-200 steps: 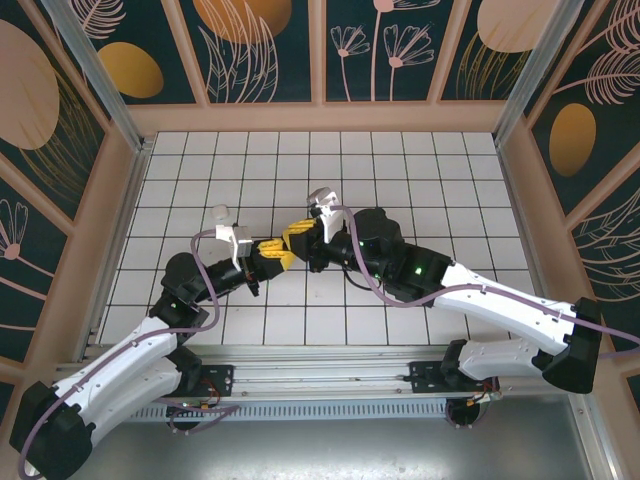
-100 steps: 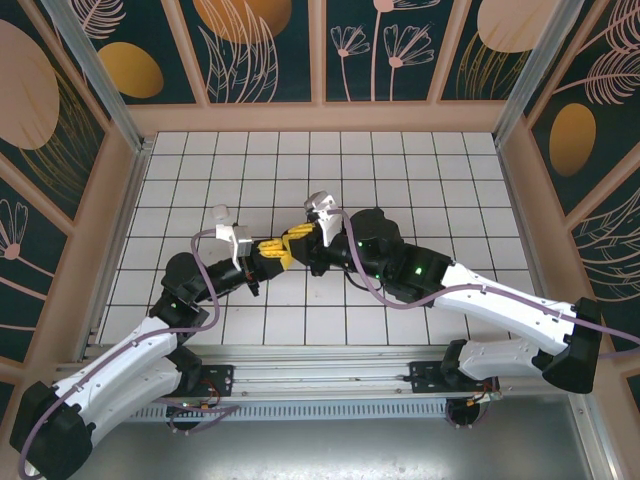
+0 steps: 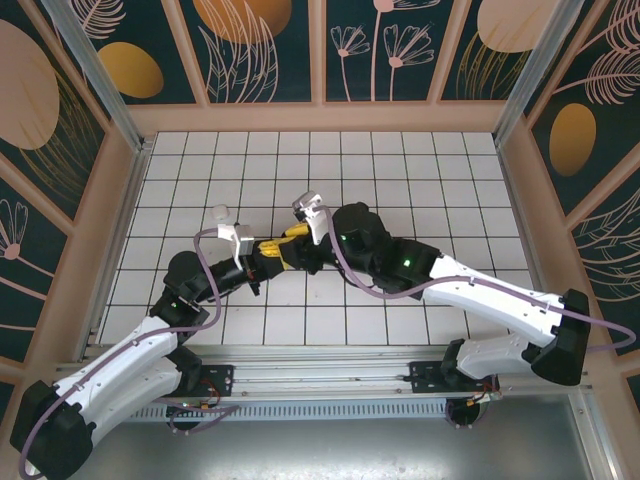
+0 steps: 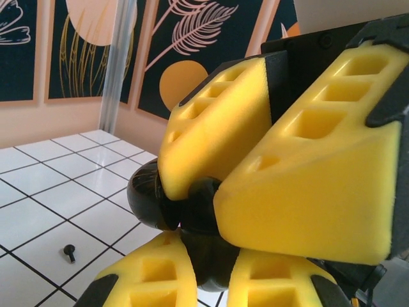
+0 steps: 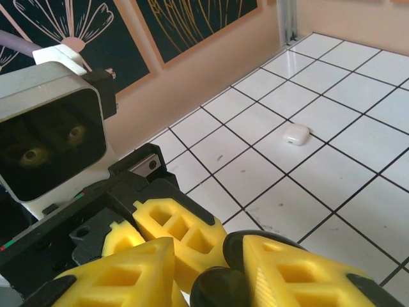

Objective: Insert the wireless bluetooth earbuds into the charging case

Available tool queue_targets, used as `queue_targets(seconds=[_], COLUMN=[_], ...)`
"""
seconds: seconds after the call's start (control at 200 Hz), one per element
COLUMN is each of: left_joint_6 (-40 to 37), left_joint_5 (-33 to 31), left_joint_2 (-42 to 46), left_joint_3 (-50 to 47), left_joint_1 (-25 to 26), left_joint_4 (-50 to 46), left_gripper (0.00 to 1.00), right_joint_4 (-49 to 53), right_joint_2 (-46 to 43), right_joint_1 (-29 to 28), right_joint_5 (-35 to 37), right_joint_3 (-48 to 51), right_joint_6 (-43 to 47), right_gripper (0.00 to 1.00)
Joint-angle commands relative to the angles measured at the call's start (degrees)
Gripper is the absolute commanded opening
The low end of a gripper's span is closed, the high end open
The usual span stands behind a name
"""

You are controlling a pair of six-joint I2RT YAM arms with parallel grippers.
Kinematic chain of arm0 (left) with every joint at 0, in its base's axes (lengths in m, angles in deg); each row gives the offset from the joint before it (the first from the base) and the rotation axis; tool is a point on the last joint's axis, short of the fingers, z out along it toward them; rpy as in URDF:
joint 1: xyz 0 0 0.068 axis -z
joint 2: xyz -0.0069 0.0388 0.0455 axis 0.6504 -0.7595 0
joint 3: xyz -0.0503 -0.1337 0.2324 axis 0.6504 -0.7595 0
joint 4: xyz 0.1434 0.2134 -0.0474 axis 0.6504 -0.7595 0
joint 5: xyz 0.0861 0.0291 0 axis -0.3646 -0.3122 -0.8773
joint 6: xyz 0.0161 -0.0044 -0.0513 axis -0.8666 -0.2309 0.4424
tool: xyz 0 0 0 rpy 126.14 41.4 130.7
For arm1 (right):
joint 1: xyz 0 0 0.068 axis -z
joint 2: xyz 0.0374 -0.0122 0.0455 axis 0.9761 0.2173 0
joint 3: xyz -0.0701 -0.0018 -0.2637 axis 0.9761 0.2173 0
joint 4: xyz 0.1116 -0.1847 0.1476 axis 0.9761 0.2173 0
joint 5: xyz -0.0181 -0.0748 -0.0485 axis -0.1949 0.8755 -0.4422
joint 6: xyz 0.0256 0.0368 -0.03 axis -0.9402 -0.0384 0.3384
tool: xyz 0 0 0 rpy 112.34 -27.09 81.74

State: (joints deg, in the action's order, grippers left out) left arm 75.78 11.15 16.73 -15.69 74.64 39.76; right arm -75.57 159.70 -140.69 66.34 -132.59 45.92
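My left gripper (image 4: 211,259) is shut on the black glossy charging case (image 4: 144,198), holding it above the tiles. My right gripper (image 5: 214,281) meets it head-on. Its yellow fingers (image 4: 307,173) straddle the upper part of the case (image 5: 223,291), close against it. Whether they press on it does not show. In the top view both grippers, left (image 3: 268,254) and right (image 3: 290,240), overlap at mid-table. One tiny black earbud (image 4: 69,253) lies on a tile below the left gripper. A small white rounded piece (image 5: 296,134) rests on the floor farther off.
The left wrist camera housing (image 5: 51,128) sits very close to the right gripper's fingers. White tiled floor (image 3: 420,190) stretches around, bounded by peach walls (image 3: 320,118) with dark floral panels and a metal post (image 4: 118,64) in the corner.
My right gripper has slid left, farther over the left gripper's fingers and the case. The left arm has stayed put.
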Motion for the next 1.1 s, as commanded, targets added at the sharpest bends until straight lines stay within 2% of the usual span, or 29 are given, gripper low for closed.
queue_targets(seconds=[0.0, 0.16, 0.681, 0.986, 1.096], left_joint_6=[0.0, 0.0, -0.4, -2.4, -3.7], left_joint_5=[0.4, 0.3, -0.3, -2.0, -3.3], left_joint_2=[1.6, 1.5, 2.1, 5.0, 5.2], left_joint_3=[1.8, 1.6, 0.4, -0.5, -0.6], left_joint_1=[0.2, 0.2, 0.2, 0.2, 0.2], left_joint_4=[3.6, 3.5, 2.7, -1.7, -4.3], left_gripper=[0.0, 0.0, 0.0, 0.0, 0.0], right_joint_4=[5.5, 7.0, 4.7, 3.7, 6.9], right_joint_2=[1.3, 1.6, -2.5, -4.4, -4.9], right_joint_1=[-0.1, -0.2, 0.6, 2.8, 6.9], right_joint_5=[4.0, 3.6, 3.6, 2.6, 4.7], right_joint_3=[-2.9, -5.1, -7.2, -6.0, -5.2], right_joint_6=[-2.7, -3.9, -4.0, -6.0, -10.5], right_gripper=[0.38, 0.43, 0.45, 0.46, 0.47])
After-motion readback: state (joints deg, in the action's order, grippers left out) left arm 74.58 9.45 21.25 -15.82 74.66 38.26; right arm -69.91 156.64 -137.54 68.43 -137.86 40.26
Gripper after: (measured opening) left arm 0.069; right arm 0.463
